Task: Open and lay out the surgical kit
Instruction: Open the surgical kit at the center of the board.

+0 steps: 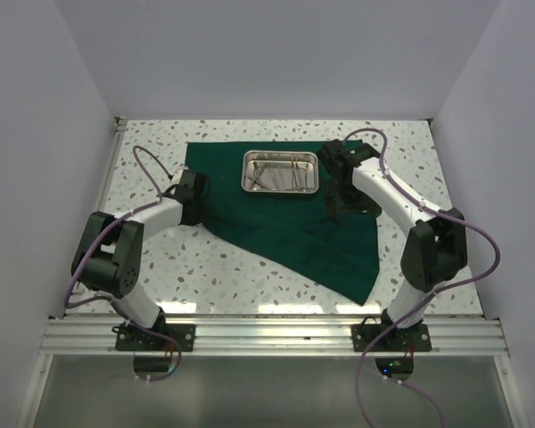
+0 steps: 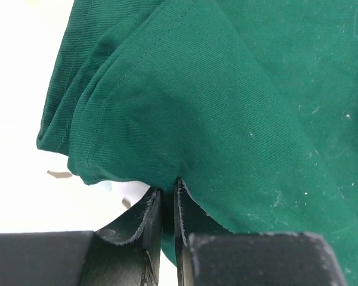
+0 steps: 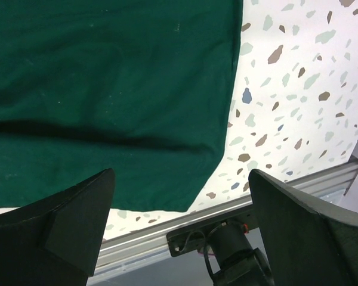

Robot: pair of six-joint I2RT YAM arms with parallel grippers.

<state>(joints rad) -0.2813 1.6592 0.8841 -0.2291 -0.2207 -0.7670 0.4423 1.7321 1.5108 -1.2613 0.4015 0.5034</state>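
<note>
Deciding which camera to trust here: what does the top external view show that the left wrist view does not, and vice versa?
Only top external: the steel tray with slim instruments inside, and the right arm reaching beside it. Only left wrist: the left fingers nearly together, seemingly pinching a stitched fold at the edge of the green cloth. Both: that cloth lying on the pale table.

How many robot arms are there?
2. The left arm reaches the left edge of the green cloth. The right arm hangs over the cloth, just right of the steel tray. None look hidden.
</note>
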